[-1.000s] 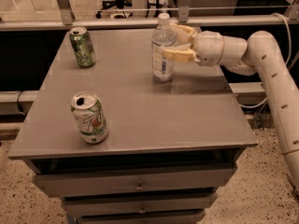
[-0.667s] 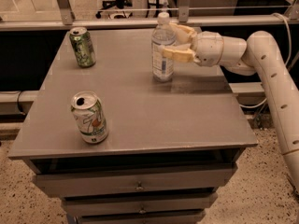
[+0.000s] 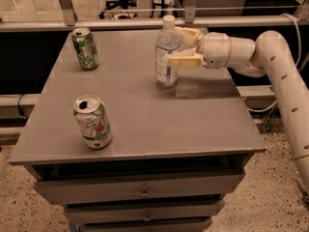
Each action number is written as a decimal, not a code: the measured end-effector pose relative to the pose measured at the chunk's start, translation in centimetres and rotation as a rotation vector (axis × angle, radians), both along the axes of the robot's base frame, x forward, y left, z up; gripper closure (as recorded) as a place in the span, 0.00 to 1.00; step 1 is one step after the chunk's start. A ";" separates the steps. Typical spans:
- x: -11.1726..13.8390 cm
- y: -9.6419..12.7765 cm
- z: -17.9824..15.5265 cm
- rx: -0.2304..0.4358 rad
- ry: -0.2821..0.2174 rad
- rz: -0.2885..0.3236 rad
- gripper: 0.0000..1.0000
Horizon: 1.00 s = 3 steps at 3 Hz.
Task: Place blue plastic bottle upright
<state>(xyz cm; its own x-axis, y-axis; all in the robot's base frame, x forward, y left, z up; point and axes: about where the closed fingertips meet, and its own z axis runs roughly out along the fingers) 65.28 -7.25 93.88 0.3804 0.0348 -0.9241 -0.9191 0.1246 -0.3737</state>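
The blue plastic bottle (image 3: 166, 57) is clear with a white cap and a pale label. It stands upright on the grey table (image 3: 145, 115), right of middle toward the back. My gripper (image 3: 179, 46) reaches in from the right, level with the bottle's upper half. One finger lies behind the bottle and the other finger (image 3: 186, 61) lies in front of it. The gripper is opening around the bottle.
A green-and-white soda can (image 3: 85, 49) stands at the back left. Another opened can (image 3: 92, 122) stands at the front left. The table tops a drawer cabinet (image 3: 140, 190). A metal rail (image 3: 145, 23) runs behind the table. My white arm (image 3: 285, 76) curves down along the right side.
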 end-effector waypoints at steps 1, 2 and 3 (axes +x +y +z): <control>-0.5 -1.1 -0.4 -0.041 0.005 -0.017 0.00; -1.3 -3.1 -1.0 -0.104 0.014 -0.047 0.00; -2.5 -6.4 -1.9 -0.186 0.039 -0.096 0.00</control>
